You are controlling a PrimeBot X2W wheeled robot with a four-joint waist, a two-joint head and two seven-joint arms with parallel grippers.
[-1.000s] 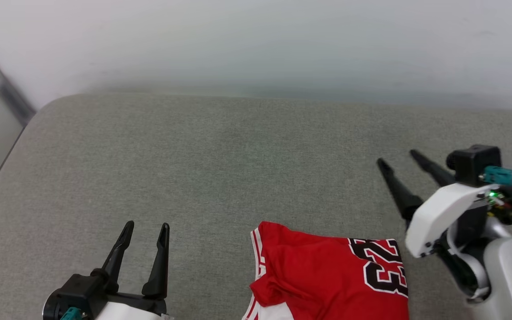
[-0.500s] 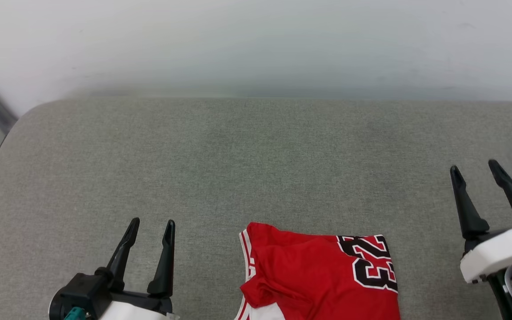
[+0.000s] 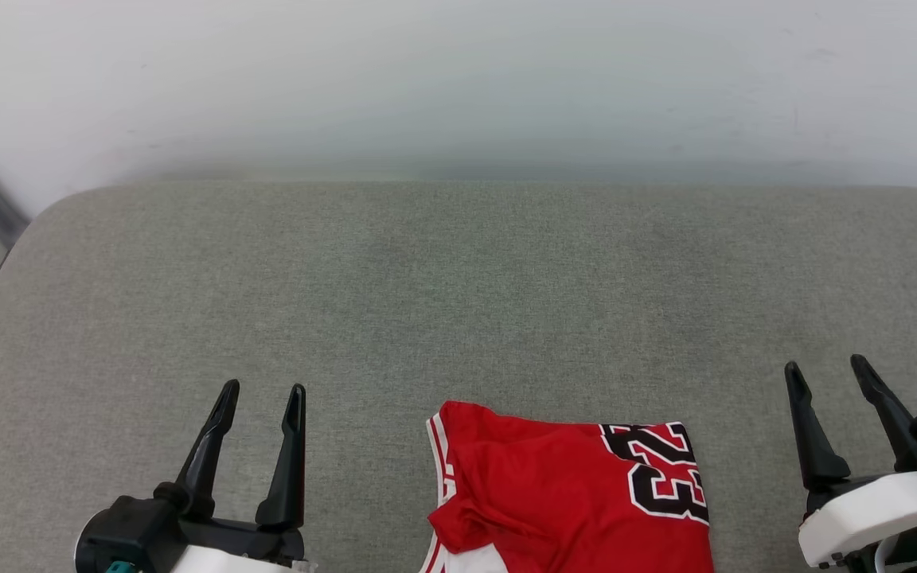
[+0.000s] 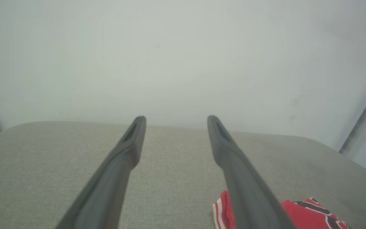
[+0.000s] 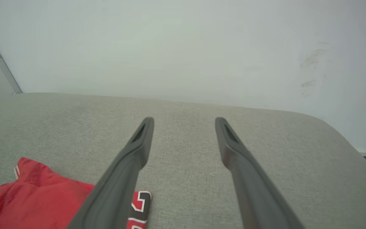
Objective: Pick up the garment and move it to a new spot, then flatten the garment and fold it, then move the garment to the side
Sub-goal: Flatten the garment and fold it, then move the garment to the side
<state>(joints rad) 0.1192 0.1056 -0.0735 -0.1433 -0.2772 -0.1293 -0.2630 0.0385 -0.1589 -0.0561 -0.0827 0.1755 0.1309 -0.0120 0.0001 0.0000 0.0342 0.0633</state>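
At the near edge of the cushion [image 3: 458, 286], in the head view, the folded garment [image 3: 554, 493] lies between the left claw [image 3: 262, 390] and the right claw [image 3: 825, 366]. Both claws are wide open, empty and clear of the garment. Left wrist view: garment at lower right. Right wrist view: garment at lower left.

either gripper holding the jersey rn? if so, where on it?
Nothing held. Left gripper and right gripper are both open, either side of the garment lying on the cushion.

The garment [image 3: 554, 493] runs off the head view's bottom edge, its lower part unseen.
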